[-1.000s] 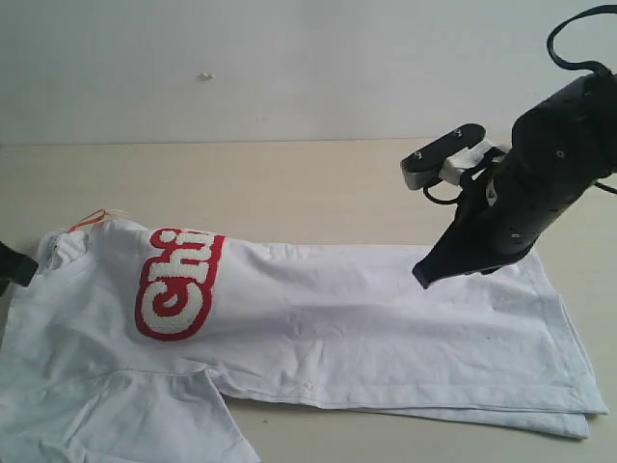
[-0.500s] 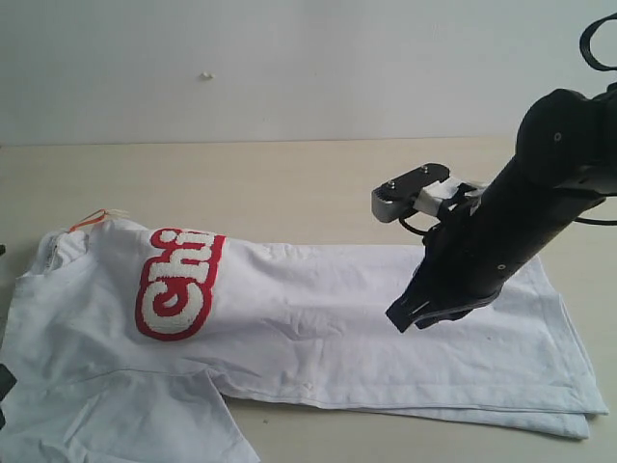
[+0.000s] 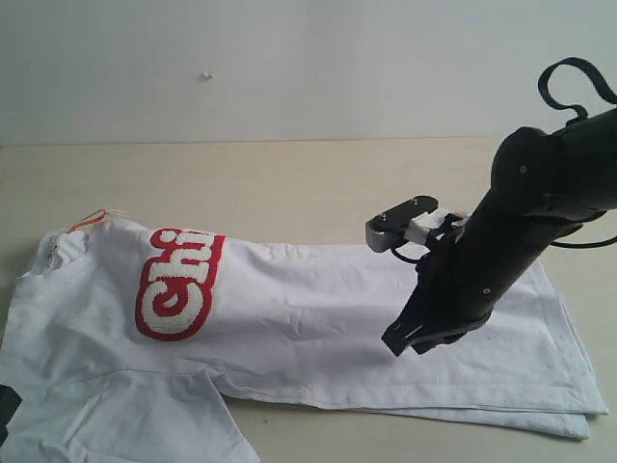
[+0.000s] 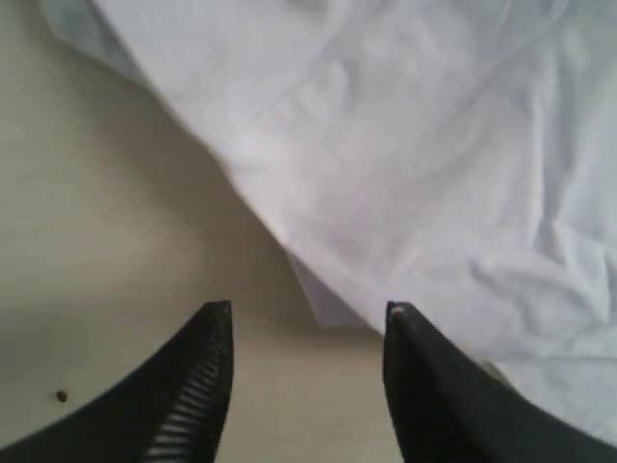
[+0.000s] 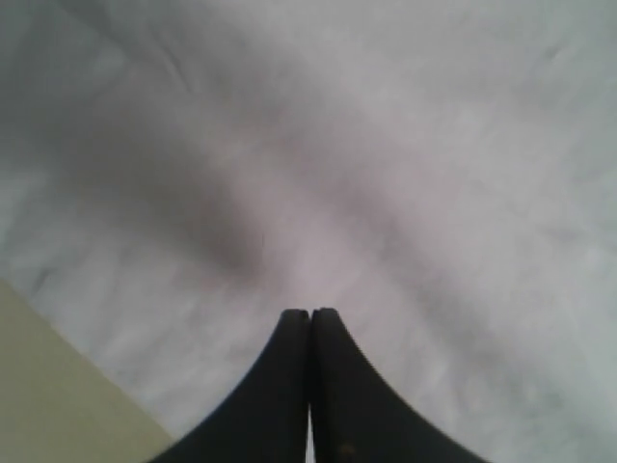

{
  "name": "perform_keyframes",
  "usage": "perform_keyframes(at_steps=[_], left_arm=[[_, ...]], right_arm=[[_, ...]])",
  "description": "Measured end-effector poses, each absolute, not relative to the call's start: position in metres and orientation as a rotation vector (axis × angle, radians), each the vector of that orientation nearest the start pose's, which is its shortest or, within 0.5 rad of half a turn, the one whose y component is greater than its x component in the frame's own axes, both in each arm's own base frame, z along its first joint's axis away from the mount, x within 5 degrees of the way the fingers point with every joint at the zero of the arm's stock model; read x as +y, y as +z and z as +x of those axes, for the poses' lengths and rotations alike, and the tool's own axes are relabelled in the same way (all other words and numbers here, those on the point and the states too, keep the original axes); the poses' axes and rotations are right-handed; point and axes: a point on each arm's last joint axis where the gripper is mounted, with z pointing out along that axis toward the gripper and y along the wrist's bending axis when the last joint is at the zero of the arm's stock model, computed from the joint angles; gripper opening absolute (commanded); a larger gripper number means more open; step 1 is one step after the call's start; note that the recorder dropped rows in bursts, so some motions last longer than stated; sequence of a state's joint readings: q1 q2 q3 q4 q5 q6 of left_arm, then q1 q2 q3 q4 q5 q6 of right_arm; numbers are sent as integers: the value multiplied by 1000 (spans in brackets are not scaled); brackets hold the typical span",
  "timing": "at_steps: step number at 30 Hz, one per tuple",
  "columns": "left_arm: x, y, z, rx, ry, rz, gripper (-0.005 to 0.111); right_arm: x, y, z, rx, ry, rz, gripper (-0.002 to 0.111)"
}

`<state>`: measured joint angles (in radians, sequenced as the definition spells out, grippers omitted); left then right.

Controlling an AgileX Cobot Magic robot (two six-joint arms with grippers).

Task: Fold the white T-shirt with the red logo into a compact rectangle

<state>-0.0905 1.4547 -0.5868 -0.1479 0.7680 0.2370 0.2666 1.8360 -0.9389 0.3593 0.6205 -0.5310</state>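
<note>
The white T-shirt (image 3: 318, 328) lies lengthwise across the table, one side folded in, collar with an orange tag (image 3: 89, 219) at the left. Only the "Chi" end of the red logo (image 3: 179, 283) shows; the fold hides the other letters. My right gripper (image 3: 397, 345) hangs just over the shirt's lower half, jaws shut with nothing between them (image 5: 310, 313). My left gripper (image 4: 308, 311) is open beside a corner of the shirt (image 4: 405, 154), over bare table; in the exterior view only a dark bit of it (image 3: 5, 405) shows at the left edge.
The light wooden table (image 3: 289, 183) runs back to a pale wall (image 3: 289, 68). A sleeve (image 3: 116, 420) spreads out at the front left. The shirt's hem (image 3: 578, 386) reaches near the right edge of the view.
My right arm has swung down and to the left, from above the shirt's far edge to low over its middle. The left gripper has dropped along the left edge toward the front.
</note>
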Motion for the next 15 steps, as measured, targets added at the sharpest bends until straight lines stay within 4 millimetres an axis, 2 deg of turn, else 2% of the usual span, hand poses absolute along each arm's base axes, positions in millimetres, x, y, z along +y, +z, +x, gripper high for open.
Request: perform_keyframes(at_steps=[7,15], left_arm=[[-31,147,205,3107,-208,277,49],[-36,123,211,3168,-290,181,49]], right_arm=[[100,111,306,2858,266,-752,0],[100,111,308,2839,255,-744,0]])
